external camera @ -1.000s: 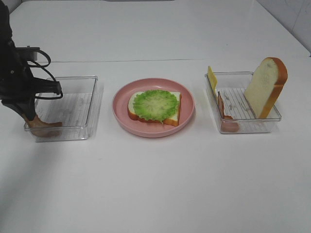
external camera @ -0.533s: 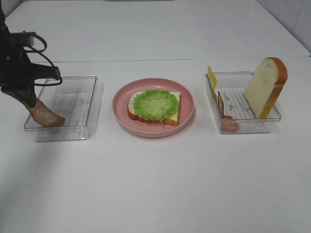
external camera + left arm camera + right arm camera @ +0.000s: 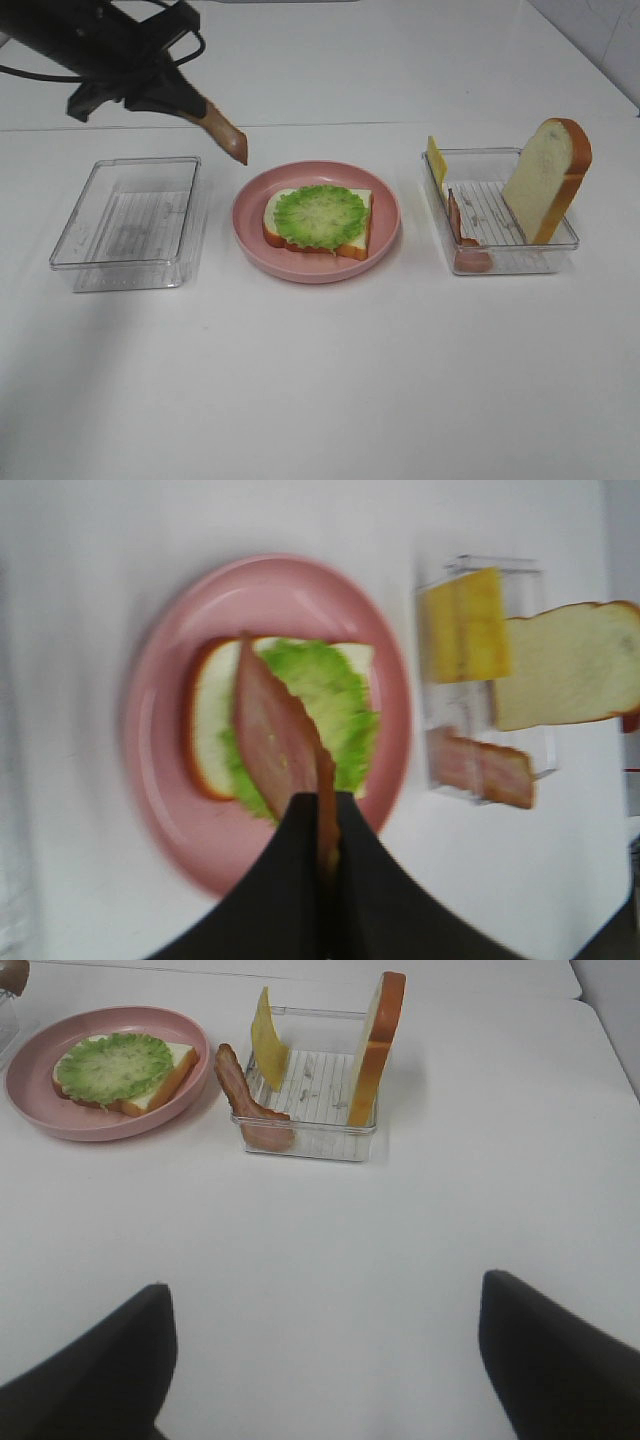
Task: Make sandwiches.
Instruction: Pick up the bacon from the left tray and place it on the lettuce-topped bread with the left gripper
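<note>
White table [image 3: 330, 390], left gripper [image 3: 198, 103] pinching bacon [image 3: 228, 136], sandwich [image 3: 320, 220] near its tip, right gripper [image 3: 320, 1305] spread

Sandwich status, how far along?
Done: bread with lettuce on the plate. In hand: left jaws shut on a bacon strip, airborne near the plate. Left: lay it, then likely cheese, second bacon, top slice from the right tray. Right jaws open, empty.

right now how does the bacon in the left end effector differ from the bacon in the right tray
The held bacon hangs in the air, pinched at one end by the left end effector; the tray bacon leans on a wall of the clear tray, untouched. The held bacon is by the rim of the pink plate; the tray bacon is near the cheese slice. Both are brownish toy strips.
</note>
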